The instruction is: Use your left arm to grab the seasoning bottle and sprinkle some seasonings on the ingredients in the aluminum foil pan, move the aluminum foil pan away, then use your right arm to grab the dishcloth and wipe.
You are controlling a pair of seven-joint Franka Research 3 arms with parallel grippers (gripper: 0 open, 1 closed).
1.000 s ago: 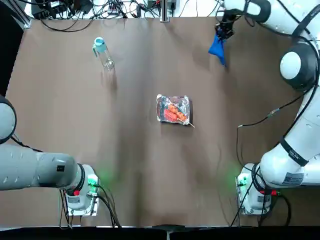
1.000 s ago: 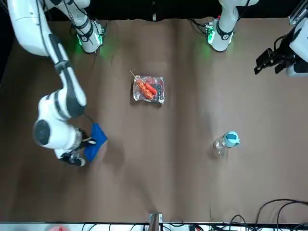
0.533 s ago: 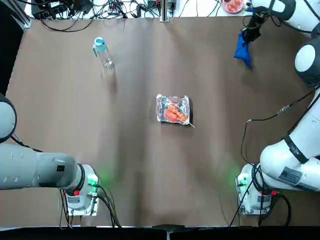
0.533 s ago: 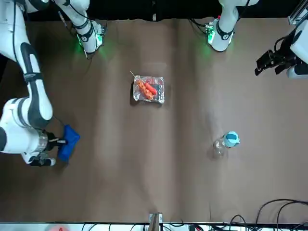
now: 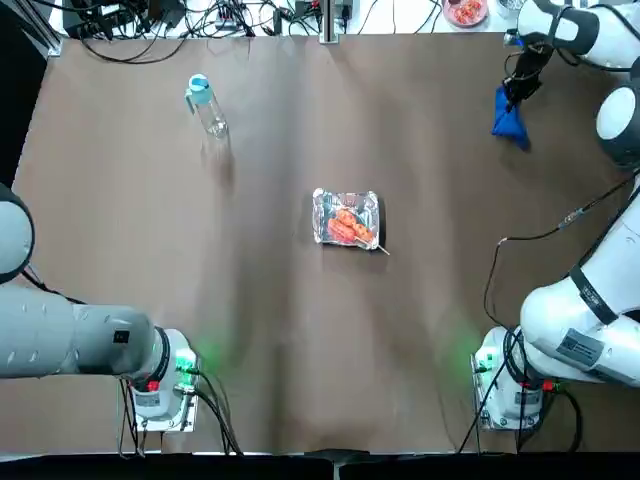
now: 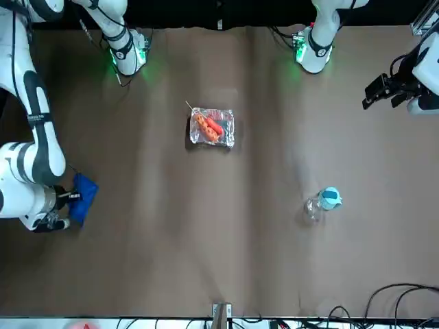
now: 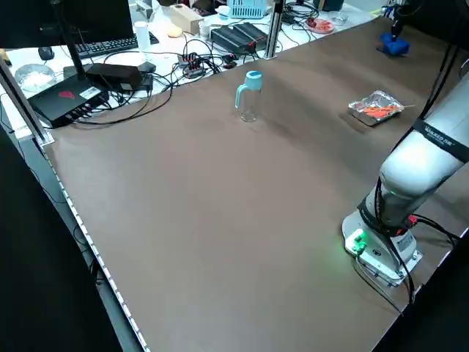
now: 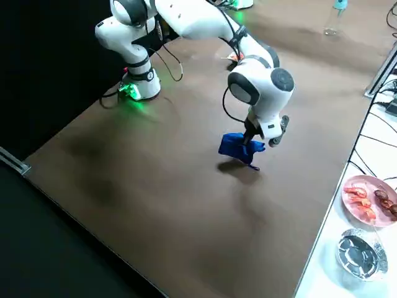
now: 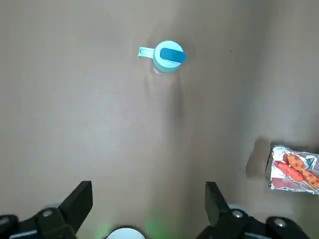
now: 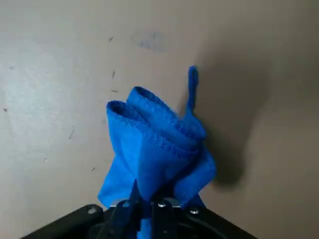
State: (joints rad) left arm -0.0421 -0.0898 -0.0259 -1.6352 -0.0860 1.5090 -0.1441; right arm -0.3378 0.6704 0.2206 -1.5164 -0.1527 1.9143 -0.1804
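Your right gripper point(image 10: 149, 206) is pinching the dishcloth point(image 10: 154, 154) in the air by the table's far right corner. With one bunched fold held, it risks slipping loose. The left gripper point(image 9: 147, 199) is hanging spread (idle), well apart from the seasoning bottle point(image 5: 206, 104) and aluminum foil pan point(image 5: 346, 218).

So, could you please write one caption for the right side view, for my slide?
Right claw holds the blue dishcloth bunched and lifted above the brown table, its shadow below.

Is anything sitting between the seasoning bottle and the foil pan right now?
No. In the top view the stretch of table between the seasoning bottle and the aluminum foil pan is bare brown surface; the left side view agrees.
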